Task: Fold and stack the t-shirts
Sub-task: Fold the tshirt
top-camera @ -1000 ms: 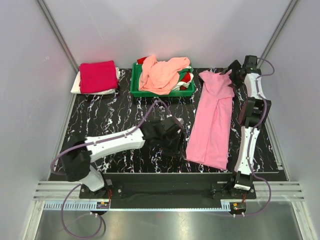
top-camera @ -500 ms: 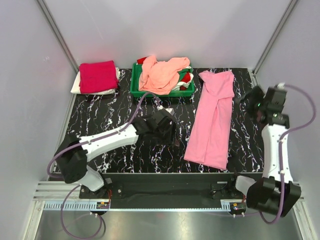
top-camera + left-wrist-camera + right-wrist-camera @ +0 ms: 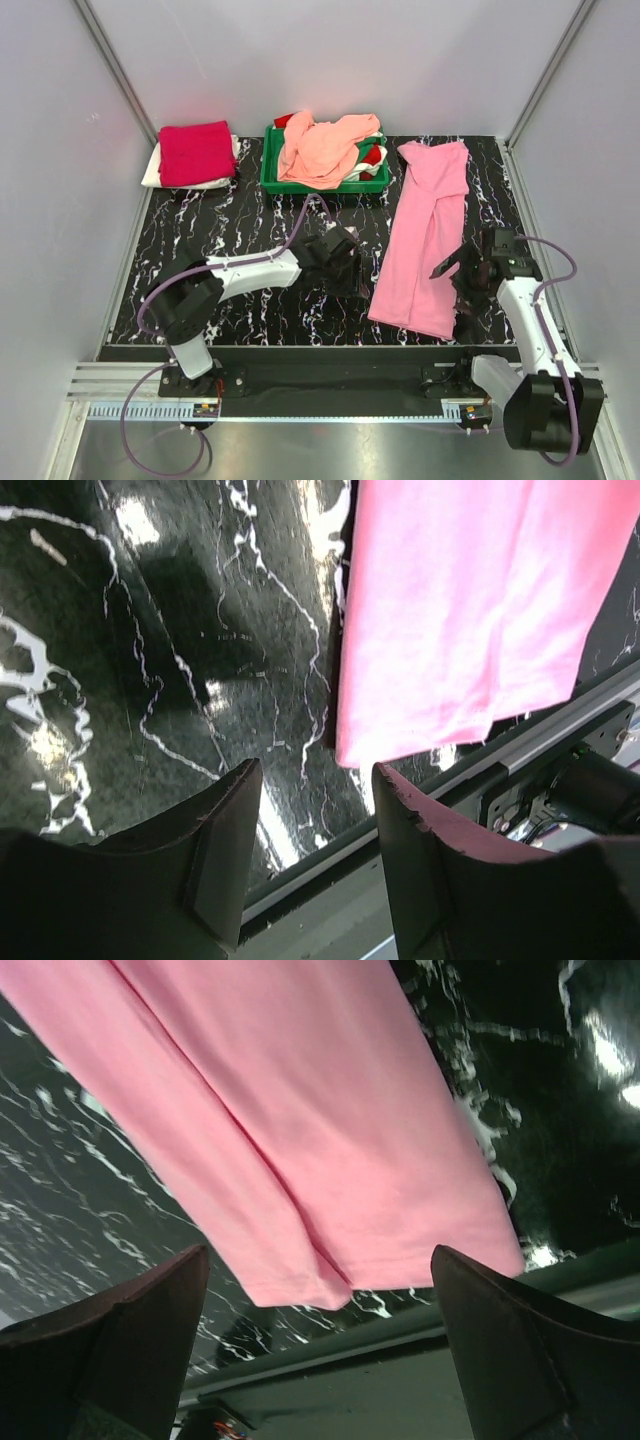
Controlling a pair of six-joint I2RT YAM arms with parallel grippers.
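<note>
Lying flat on the desk (image 3: 240, 225), the pink tee (image 3: 425, 235) is folded lengthwise into a long strip, neck end far, hem end nearest the arms. Left fingers (image 3: 225, 865) hang just left of the pink tee's hem, apart, nothing betw them. Right fingers (image 3: 500, 1360) hover over the tee's right edge near that hem, spread wide, also empty; the hem corner shows betw them in the right wrist view. Green tray (image 3: 268, 172) stands left of the pink tee's neck end, w/ a crumpled peach tee (image 3: 320, 150) heaped in it. Farther left of the pink tee, a folded crimson tee (image 3: 197, 152) lies on a white tee (image 3: 150, 176).
</note>
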